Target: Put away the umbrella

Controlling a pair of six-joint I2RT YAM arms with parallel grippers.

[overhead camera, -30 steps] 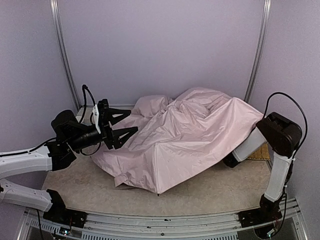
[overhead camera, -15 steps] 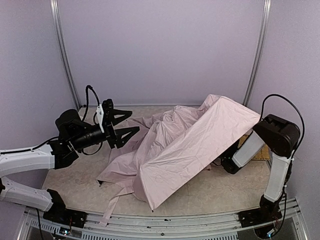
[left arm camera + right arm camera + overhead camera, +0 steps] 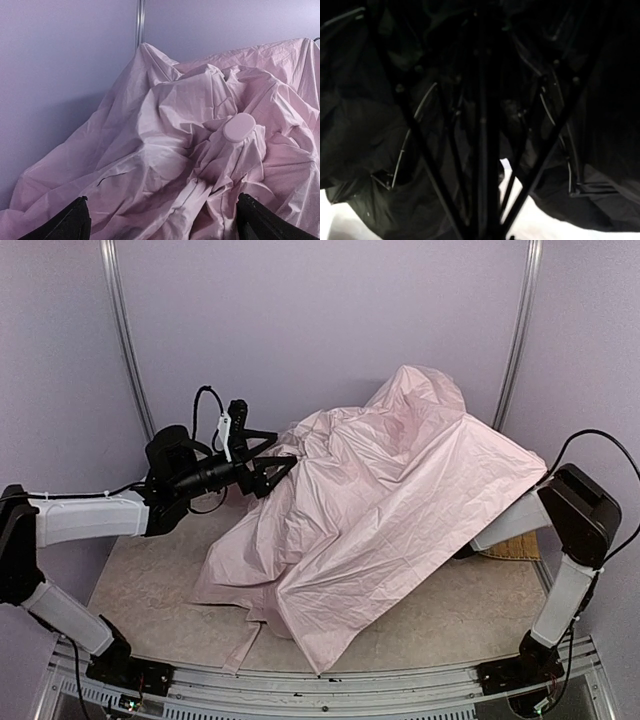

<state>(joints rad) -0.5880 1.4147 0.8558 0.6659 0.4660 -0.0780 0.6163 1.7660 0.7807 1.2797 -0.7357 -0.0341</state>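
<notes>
Fabric takes up most of the scene: the pale pink folding umbrella (image 3: 400,500) lies half-collapsed over the middle and right of the beige stone-patterned tabletop (image 3: 140,590). Its canopy is crumpled and deeply creased, peaking high toward the back wall and sloping in one broad, flatter panel down to the near edge. A narrow pink strip (image 3: 243,645) of the same cloth trails flat on the table at the front left of the heap. My left gripper (image 3: 272,458) hangs right at the canopy's left side, above the table, jaws spread wide with nothing between them. From my left wrist I see the two black fingertips (image 3: 75,222) far apart at the bottom corners and, ahead of them, bunched folds gathered round a small round pink cap (image 3: 239,127). My right arm (image 3: 575,525) reaches in under the canopy's right edge, so my right gripper is hidden from above. My right wrist view is dark: black lining (image 3: 380,125) and thin black ribs (image 3: 415,130) fanning out from the thin black shaft (image 3: 487,150) up the middle. That gripper is most likely closed on the shaft. A woven straw mat (image 3: 512,545) peeks out just beside the right forearm.
</notes>
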